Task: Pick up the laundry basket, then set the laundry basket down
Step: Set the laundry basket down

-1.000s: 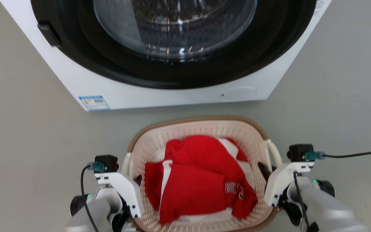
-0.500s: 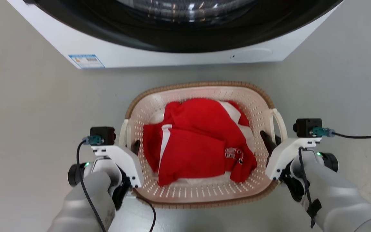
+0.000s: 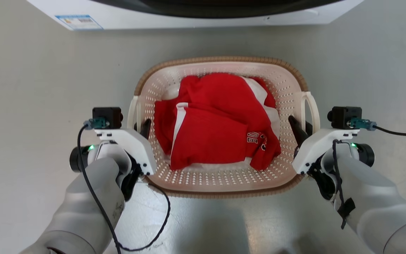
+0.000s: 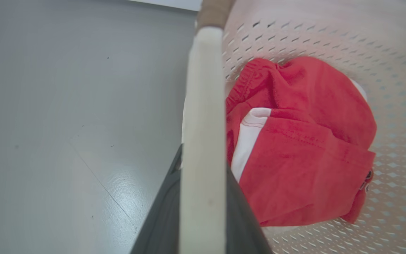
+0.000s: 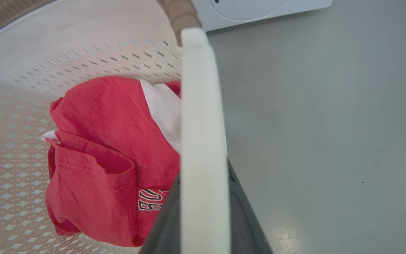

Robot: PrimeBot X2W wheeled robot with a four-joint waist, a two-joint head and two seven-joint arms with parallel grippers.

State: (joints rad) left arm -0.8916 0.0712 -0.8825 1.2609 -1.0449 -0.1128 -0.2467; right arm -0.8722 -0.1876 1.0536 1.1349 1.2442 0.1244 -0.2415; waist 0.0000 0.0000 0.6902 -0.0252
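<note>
Laundry basket point(image 3: 224, 181) sits centre of head view, btwn the two arms, a little way in front of the washing machine point(image 3: 189, 19) w/ grey floor point(image 3: 30, 88) all round. Can't tell if its base touches the floor.

Left hand point(image 3: 141, 125) is at the basket's left loop handle point(image 3: 133, 111). In the left wrist view the white handle bar point(image 4: 201, 141) runs straight up btwn the dark fingers point(image 4: 160, 218), which press in on both sides: narrow, clamped on it.

Right hand point(image 3: 302, 125) does the same on the right loop handle point(image 3: 311, 107). The right wrist view has the bar point(image 5: 203, 141) pinched btwn its fingers point(image 5: 160, 218), one inside the basket wall, one outside.

Inside: a crumpled red garment point(image 3: 220, 123) w/ white panels and some lettering fills most of the bottom.
</note>
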